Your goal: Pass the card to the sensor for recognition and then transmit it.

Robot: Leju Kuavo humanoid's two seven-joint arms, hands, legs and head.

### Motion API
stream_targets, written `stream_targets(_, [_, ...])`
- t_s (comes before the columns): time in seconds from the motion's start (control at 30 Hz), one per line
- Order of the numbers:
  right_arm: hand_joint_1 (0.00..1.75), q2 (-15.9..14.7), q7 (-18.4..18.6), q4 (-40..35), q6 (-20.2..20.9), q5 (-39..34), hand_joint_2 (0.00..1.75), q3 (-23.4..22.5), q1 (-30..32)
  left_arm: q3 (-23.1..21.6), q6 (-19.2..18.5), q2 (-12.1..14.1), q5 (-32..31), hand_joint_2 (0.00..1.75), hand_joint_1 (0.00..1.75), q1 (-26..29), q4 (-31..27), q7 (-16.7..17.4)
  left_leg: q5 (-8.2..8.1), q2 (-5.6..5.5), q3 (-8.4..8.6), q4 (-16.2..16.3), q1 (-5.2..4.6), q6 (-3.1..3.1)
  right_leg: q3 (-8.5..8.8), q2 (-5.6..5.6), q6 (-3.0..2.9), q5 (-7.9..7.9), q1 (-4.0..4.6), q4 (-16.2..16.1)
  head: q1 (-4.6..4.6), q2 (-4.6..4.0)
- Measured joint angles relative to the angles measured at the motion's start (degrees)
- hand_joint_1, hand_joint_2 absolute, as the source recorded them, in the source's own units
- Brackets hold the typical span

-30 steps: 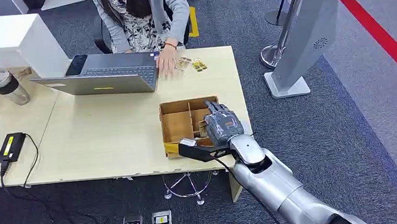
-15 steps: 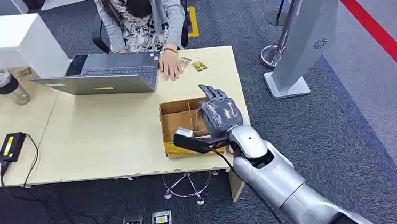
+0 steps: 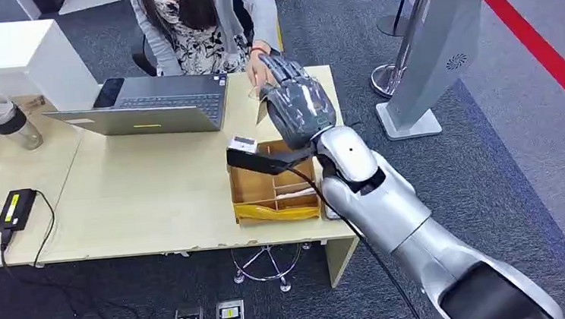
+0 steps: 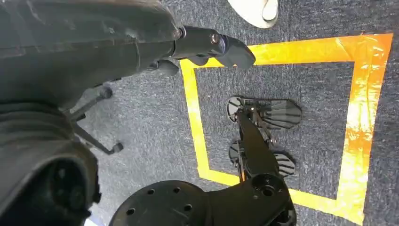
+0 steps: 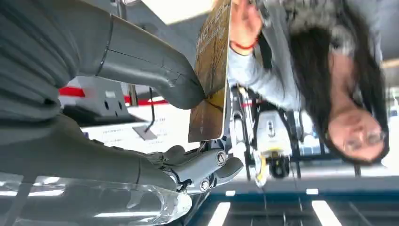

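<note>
Over a pale bench (image 3: 152, 192), centre frame, a card (image 5: 211, 80) is pinched upright in the right hand (image 3: 298, 105); the pinch should be kept firm and level toward the sensor.

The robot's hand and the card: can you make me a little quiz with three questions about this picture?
1. True or false: the right hand holds a card.
2. Which lies nearest the cardboard box: A the laptop, B the bottle, C the black charger?
3. Fill in: the person's hand reaches toward the ____.

Key: 1 true. 2 A. 3 card.
</note>
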Motion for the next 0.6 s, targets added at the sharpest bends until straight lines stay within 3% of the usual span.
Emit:
stream_targets(0.3, [1.75,6.29,0.33,13.08,0.59,0.54,1.75,-0.63,-9.53,-0.52,-0.46,-0.68,-2.16,0.00,0.00,-2.09,0.00,1.51,0.01,-0.01,-0.02,0.00,0.00,0.00,-0.02,0.02,0.00,0.00,0.00,0.00,-0.02,0.00])
stream_targets(0.6, [1.75,8.87,0.48,18.16,0.72,1.29,1.75,-0.63,-11.26,-0.98,-1.01,-1.22,-2.51,0.00,0.00,-2.93,0.00,2.30,0.00,-0.01,-0.02,0.01,0.00,0.00,-0.04,0.02,0.00,0.00,0.00,-0.01,0.02,0.00])
